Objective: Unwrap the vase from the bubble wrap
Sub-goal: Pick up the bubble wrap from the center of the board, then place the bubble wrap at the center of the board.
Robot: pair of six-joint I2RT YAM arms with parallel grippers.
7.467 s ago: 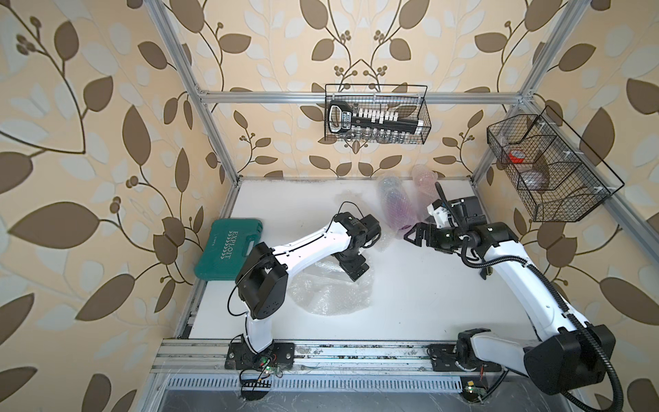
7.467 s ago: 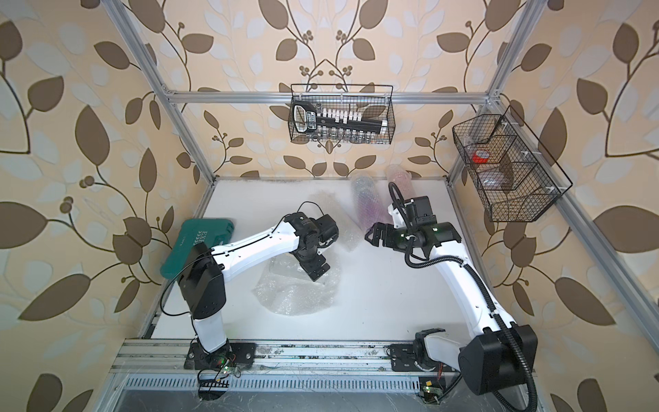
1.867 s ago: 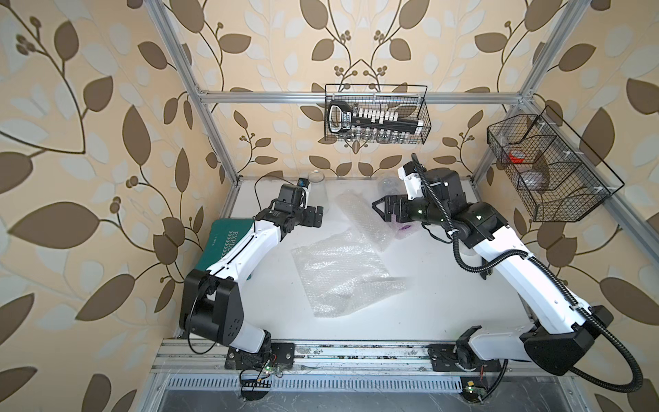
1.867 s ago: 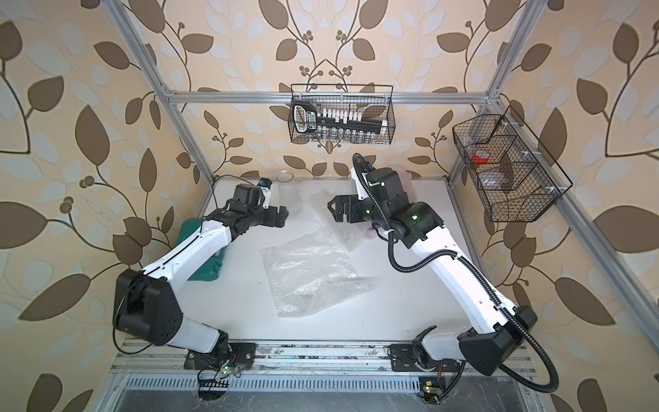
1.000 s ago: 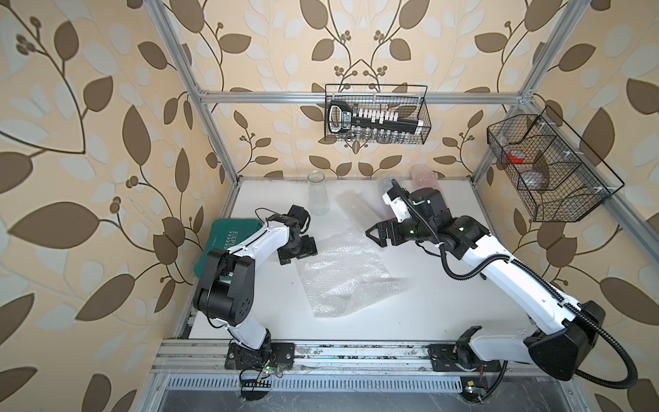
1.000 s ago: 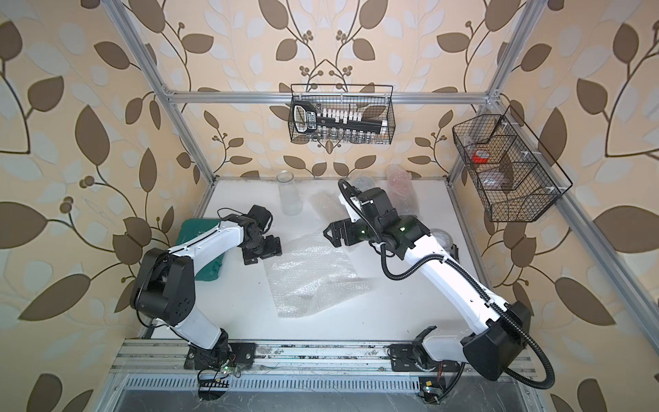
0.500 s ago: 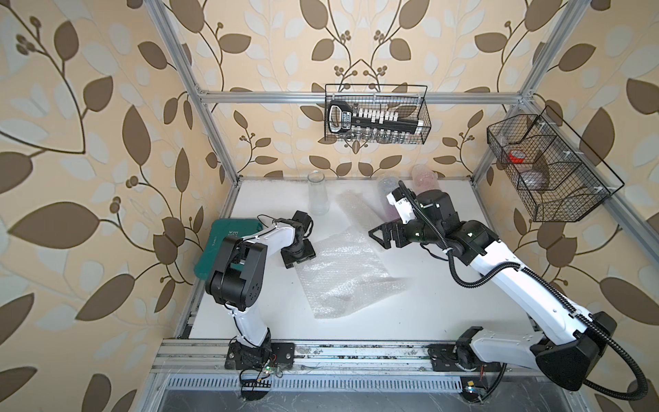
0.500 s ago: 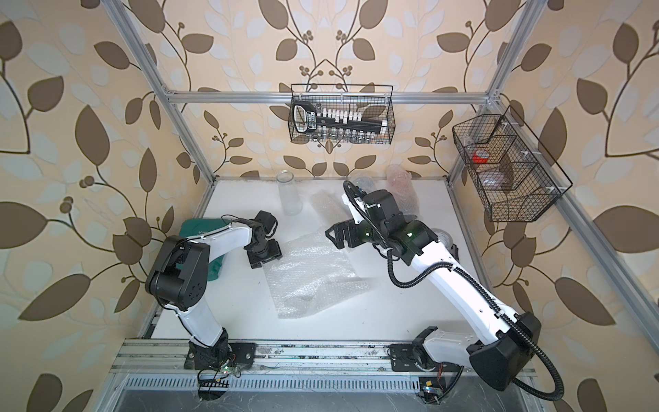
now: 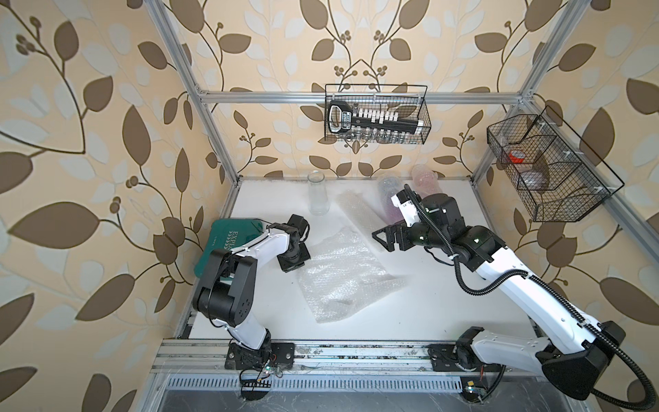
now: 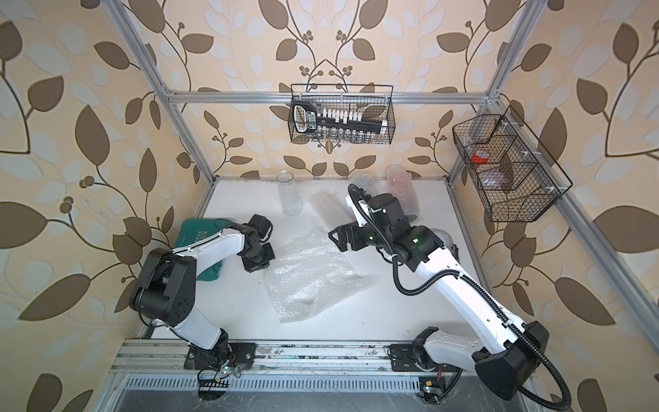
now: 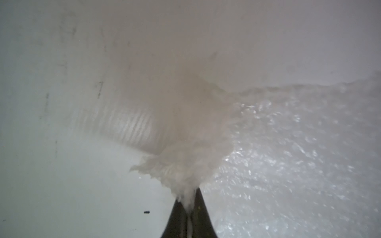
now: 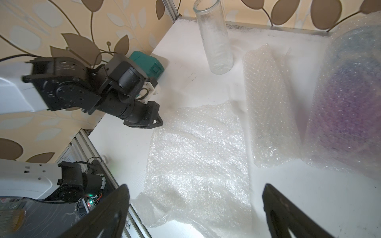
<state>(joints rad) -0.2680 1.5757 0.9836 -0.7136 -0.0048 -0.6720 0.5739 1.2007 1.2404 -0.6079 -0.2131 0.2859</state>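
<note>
Three vases [image 9: 318,194], two loose bubble wrap sheets [image 9: 342,271].

Bubble wrap [image 9: 342,274] spread centrally, glass vase [image 9: 317,196] upright at the back, bare table [image 9: 428,321] along front edge

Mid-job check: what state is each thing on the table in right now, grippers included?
left gripper: shut on a corner of the flat bubble wrap sheet
right gripper: open, holding nothing
flat bubble wrap sheet: spread out, nothing inside
clear glass vase: unwrapped, upright
folded bubble wrap sheet: lying loose, ungripped
purple bundle: wrapped in bubble wrap
pink bundle: wrapped in bubble wrap
green case: closed
</note>
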